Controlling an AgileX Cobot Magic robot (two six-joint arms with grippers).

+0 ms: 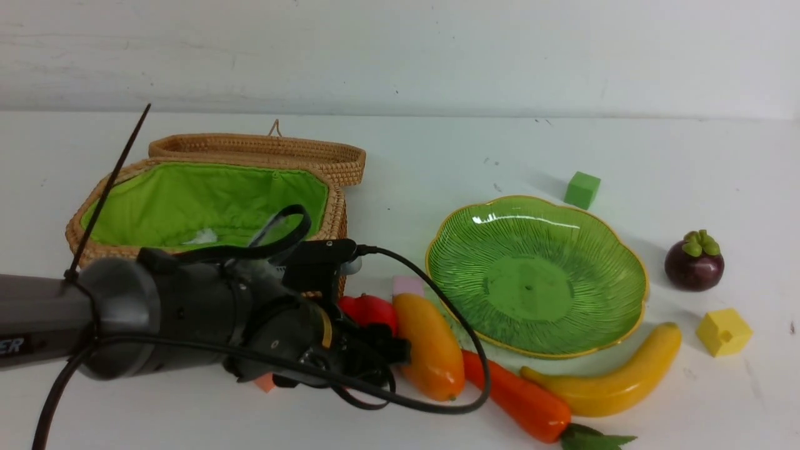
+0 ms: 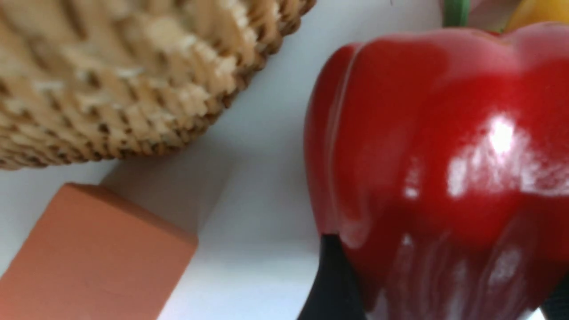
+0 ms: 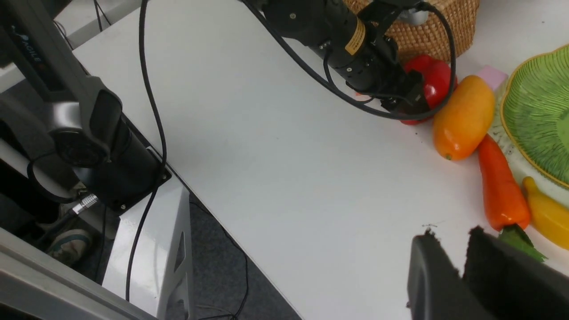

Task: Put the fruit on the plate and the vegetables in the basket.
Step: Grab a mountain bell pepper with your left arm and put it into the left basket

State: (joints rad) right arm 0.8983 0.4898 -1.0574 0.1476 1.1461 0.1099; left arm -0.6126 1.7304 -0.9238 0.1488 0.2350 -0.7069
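The left gripper has its fingers around the red pepper right beside the basket, but its hold cannot be told.

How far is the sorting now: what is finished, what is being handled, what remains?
Finished: nothing; the plate and the basket hold no toy. In hand: the left gripper has its fingers around the red bell pepper, which lies on the table. Remaining: mango, banana, mangosteen, carrot; no gourd is visible.
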